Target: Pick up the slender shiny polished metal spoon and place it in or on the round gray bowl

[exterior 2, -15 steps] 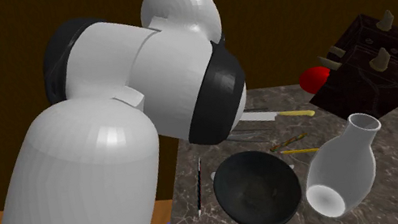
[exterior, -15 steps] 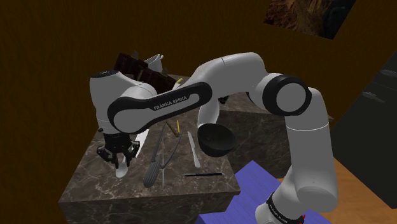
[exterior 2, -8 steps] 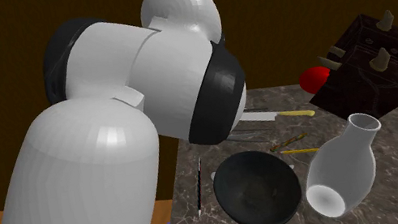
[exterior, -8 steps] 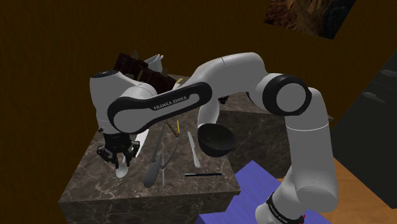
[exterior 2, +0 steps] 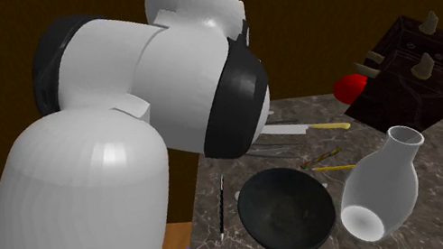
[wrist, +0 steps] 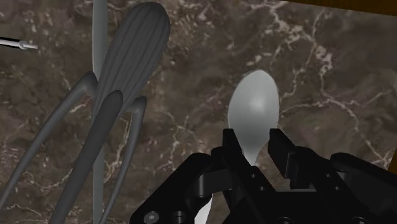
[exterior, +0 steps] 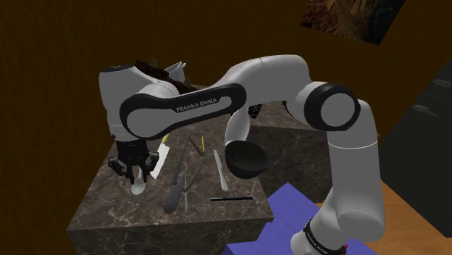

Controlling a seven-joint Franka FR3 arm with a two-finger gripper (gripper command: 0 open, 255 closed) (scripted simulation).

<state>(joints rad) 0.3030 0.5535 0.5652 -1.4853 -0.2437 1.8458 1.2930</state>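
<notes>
My black gripper [exterior: 135, 172] hangs over the marble tabletop's left part in the shoulder view. It is shut on the handle of a slender grey metal spoon [exterior: 137, 187], whose bowl points down just above the stone. In the wrist view the spoon [wrist: 253, 111] sticks out between the two fingertips [wrist: 232, 147], which clasp its neck. The round dark grey bowl [exterior: 245, 158] stands near the table's right edge, below my forearm. It lies empty [exterior 2: 286, 209] in the second exterior view, close to the arm's base.
Dark grey utensils [wrist: 130, 57] lie beside the spoon on the marble table [exterior: 217, 214]. Between gripper and bowl lie a table knife [exterior: 219, 170] and a black stick [exterior: 232, 198]. A white vase [exterior 2: 383, 185], a knife block [exterior 2: 408, 71] and a red object [exterior 2: 351, 87] stand near the bowl.
The arm has risen a little, lifting the gripper and the spoon off the marble. The other things on the table have stayed put.
</notes>
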